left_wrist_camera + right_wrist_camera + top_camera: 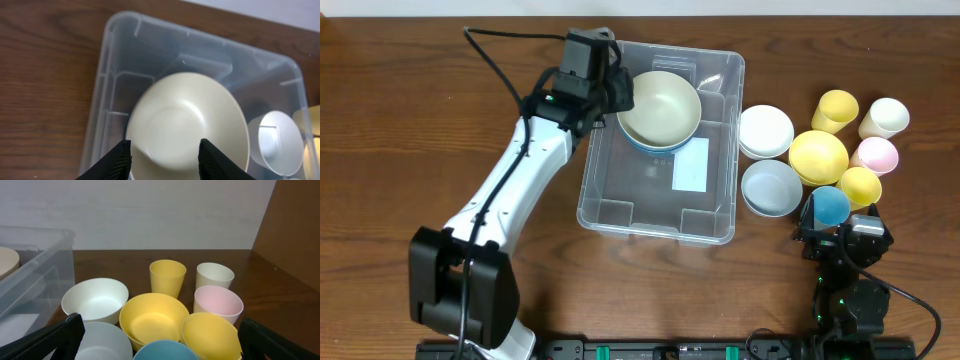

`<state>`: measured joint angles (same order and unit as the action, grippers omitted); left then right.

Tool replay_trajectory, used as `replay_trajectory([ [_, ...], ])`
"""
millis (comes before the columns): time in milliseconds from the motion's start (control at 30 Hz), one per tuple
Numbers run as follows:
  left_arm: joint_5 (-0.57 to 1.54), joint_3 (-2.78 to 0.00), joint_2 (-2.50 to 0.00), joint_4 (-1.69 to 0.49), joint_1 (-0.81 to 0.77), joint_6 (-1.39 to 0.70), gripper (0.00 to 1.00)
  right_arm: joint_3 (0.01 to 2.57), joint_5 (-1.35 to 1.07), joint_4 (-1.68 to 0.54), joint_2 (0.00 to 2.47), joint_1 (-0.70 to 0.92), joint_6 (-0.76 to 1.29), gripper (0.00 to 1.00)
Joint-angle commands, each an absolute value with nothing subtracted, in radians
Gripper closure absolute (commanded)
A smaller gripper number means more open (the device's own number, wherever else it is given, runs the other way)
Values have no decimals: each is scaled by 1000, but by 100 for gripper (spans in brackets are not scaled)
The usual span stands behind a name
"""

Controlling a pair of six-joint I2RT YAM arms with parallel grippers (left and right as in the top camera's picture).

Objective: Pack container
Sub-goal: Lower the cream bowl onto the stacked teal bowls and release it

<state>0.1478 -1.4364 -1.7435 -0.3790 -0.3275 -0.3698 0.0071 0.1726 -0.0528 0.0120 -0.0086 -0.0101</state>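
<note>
Clear container (632, 195) upright, mid-table

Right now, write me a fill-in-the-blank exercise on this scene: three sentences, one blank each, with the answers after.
1. Inside the large clear rectangular plastic container, the cream round bowl is stacked on a ____ bowl.
2. The right gripper sits with its jaws ____.
3. Only ____ pink plastic cup is in view.
Missing words: blue; open; one.
</note>
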Motion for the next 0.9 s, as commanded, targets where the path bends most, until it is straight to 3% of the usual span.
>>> replay_trajectory([
  [0,56,-1483,-1658,-407,-274,-371,56,6,176,-56,5,1,3,1],
  [333,-149,-1483,-1580,-590,20,-353,55,6,176,-56,5,1,3,1],
  [633,-147,-1483,-1580,-680,305,-353,37,6,176,-56,5,1,3,1],
  [867,-146,-1483,-1580,-702,348,-353,22,6,176,-56,5,1,3,1],
])
